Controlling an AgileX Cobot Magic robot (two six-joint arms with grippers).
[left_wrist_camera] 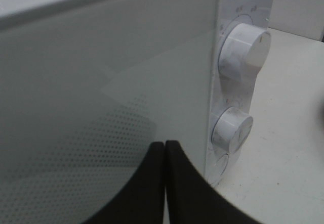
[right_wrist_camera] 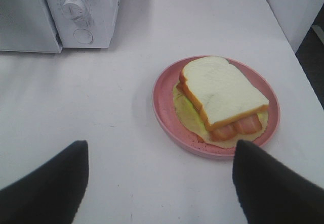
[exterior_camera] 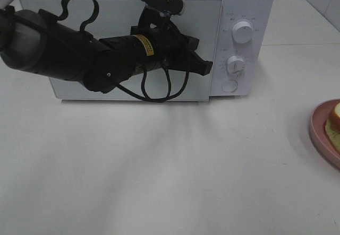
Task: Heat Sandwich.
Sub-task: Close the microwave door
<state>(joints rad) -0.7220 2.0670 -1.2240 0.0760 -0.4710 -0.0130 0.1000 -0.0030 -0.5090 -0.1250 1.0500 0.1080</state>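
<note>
- A white box-shaped microwave oven with a pale glass door stands along the upper part of the exterior high view, on a white matte tabletop.
- Its control panel, at the right end of the oven, carries two round white plastic knobs one above the other, with a round white button below them.
- The black left arm reaches in from the upper left of that view and lies across the door; the left gripper ends at the door's right edge, level with the lower knob.
- In the left wrist view its two black fingers are pressed flat together with nothing between them, right against the door's dotted glass near the panel seam; whether the tips actually touch the door I cannot tell.
- The sandwich, thick white bread with a tan-orange crust, pale green leaf and reddish filling showing at its edge, lies on a round pink plate in the middle right of the right wrist view.
- In the exterior high view only a sliver of the plate and sandwich shows at the right edge, well apart from the oven.
- The right gripper hangs over the tabletop just beside the plate, its dark fingers spread wide at the lower corners of the frame, holding nothing.
</note>
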